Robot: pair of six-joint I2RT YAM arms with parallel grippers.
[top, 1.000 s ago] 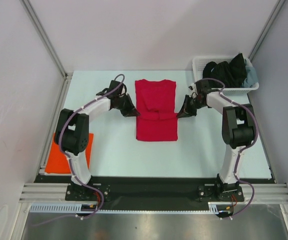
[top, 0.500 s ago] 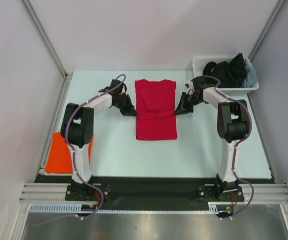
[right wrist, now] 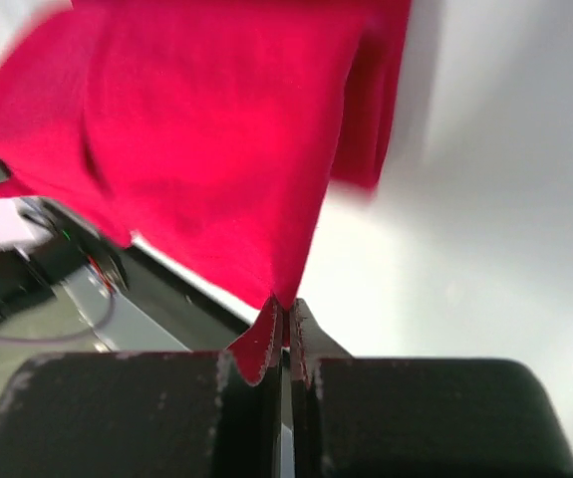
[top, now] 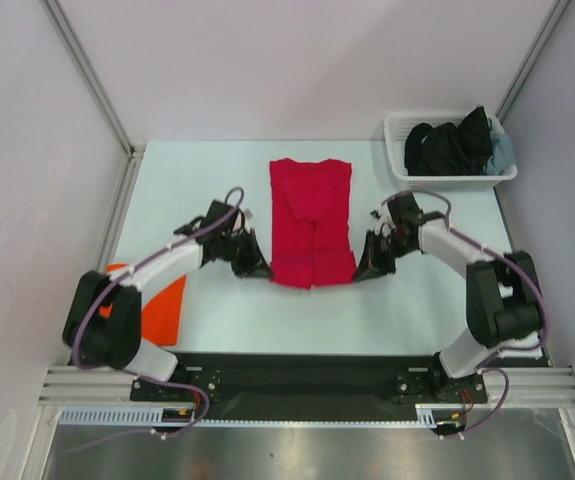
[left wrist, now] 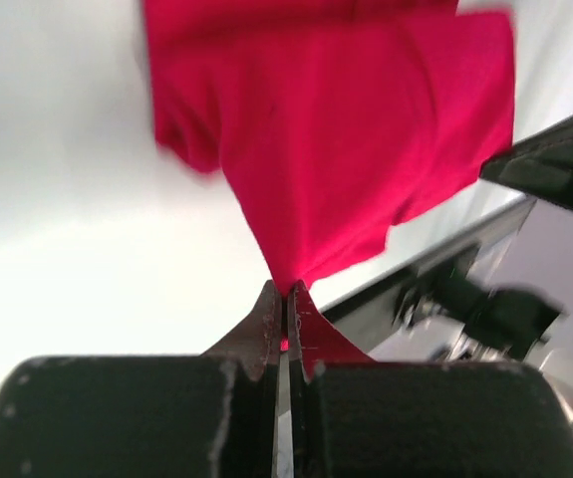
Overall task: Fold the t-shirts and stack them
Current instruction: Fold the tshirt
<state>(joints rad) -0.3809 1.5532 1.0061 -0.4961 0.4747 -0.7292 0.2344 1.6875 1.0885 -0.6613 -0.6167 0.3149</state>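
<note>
Nearest, by the left end of the desk's near edge, the orange t-shirt lies flat. The left arm crosses over it, so I cannot tell how neatly it is folded. It looks parked there out of the working area, probably as the base or next item of the stack.

A little further in, both claws work the red t-shirt. The left claw is clenched on its near left corner. The wrist view shows the tips pressed together with the cloth pulled to a point between them. The right claw is clamped the same way on the near right corner. Holding both corners at once seems meant to keep the near hem level and spread. That way the end can travel as one straight edge without bunching or twisting.

From that pinched hem the red t-shirt runs up the middle of the desk toward the far edge as a long narrow strip. Its sides look already turned in, and its far end rests flat on the surface. That flat end likely serves as an anchor, so the near end could be pulled toward the desk's near edge to draw out the length.

At the far right corner, a white basket holds dark clothes, well apart from both t-shirts and clear of the arms.
</note>
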